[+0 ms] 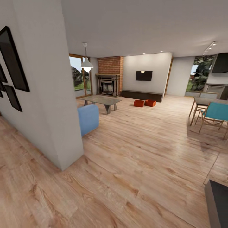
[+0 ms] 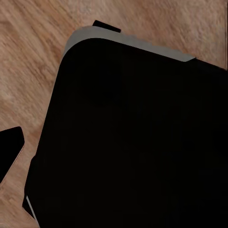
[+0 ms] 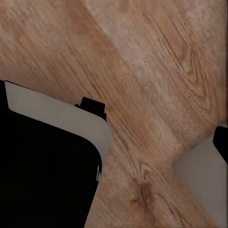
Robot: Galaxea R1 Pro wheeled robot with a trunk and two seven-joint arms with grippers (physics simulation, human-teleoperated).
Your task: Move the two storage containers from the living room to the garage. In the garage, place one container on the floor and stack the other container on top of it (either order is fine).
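The two storage containers sit side by side on the pale wood-plank floor far across the living room, in front of the long low dark cabinet [image 1: 142, 95]. They are small orange-red open bins, one on the left [image 1: 138, 103] and one on the right [image 1: 150, 103]. A black TV [image 1: 143, 75] hangs on the wall above them. The red-brick fireplace [image 1: 109, 80] stands to their left. In the left wrist view a black, grey-rimmed part of my own base [image 2: 133, 137] lies over wood floor. The right wrist view has that base [image 3: 42, 171] too.
A white wall corner [image 1: 60, 120] juts out close on my left, with a blue seat [image 1: 88, 118] behind it. A low grey coffee table [image 1: 101, 101] stands beyond. Dining table and teal chair [image 1: 215, 114] are at the right. Open plank floor [image 1: 142, 142] stretches towards the bins.
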